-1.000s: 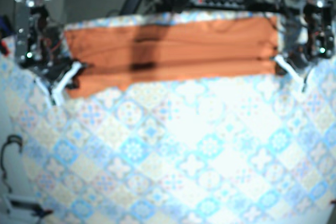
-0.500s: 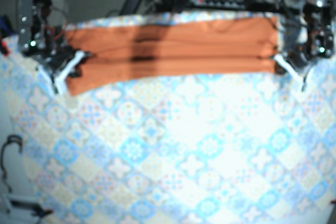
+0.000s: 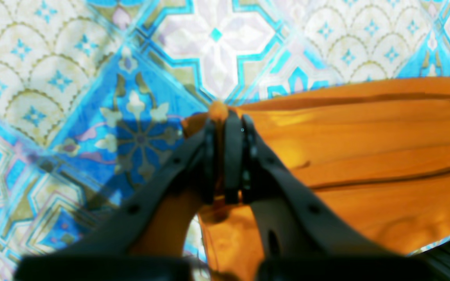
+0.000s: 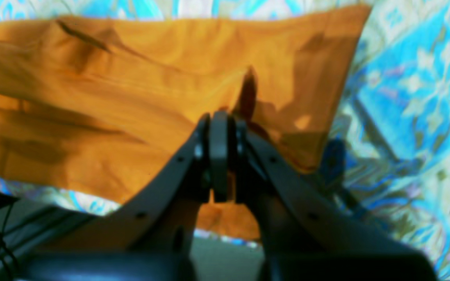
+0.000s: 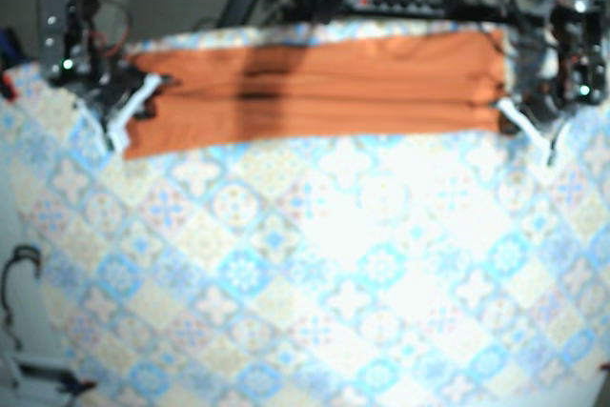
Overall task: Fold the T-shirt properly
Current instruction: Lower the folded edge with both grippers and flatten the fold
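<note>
An orange T-shirt (image 5: pixel 315 83) lies folded into a long band across the far edge of the table. My right gripper (image 5: pixel 152 88) is at the band's left end in the base view, shut on a fold of the T-shirt (image 4: pixel 131 97). My left gripper (image 5: pixel 500 107) is at the band's right end, shut on a pinched corner of the T-shirt (image 3: pixel 365 156). In the left wrist view the left gripper (image 3: pixel 225 121) has orange cloth poking out between its tips. In the right wrist view the right gripper (image 4: pixel 219 121) presses cloth between its closed tips.
A patterned blue and white tablecloth (image 5: pixel 334 274) covers the whole table. Arm mounts and cables (image 5: pixel 67 26) stand at both far corners. A dark shadow stripe (image 5: pixel 257 83) crosses the shirt.
My right gripper has carried its end of the shirt away, towards the far edge. The band's left end now lies straighter. The left gripper has stayed put.
</note>
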Robot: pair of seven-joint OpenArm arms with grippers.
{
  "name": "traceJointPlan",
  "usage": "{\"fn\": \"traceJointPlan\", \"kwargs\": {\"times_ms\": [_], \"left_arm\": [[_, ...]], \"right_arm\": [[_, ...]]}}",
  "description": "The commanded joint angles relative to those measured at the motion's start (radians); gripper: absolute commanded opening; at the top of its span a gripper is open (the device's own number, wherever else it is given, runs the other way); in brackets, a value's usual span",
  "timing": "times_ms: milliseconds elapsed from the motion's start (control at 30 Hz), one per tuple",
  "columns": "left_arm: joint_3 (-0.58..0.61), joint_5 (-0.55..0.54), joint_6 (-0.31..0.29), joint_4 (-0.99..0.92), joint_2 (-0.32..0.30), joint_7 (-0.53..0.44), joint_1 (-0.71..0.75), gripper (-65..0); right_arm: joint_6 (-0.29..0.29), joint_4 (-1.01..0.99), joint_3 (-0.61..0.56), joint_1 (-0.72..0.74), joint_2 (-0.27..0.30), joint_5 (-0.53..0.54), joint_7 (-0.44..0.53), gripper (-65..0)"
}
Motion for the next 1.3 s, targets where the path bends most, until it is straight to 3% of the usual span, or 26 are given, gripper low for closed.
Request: {"fn": "traceJointPlan", "kwargs": {"times_ms": [0,1267], "left_arm": [[-0.008,-0.004,-0.001,0.015,-0.023,-0.016,0.008,-65.0],[-0.004,0.003,0.005,0.027,0.001,-0.010,0.103,-65.0]], "right_arm": [[0.000,0.023,0.009,0.008,0.014,0.008,0.018,-65.0],[0.000,0.014,0.005,-0.021,0.014,0.007,0.023,-64.8]]}}
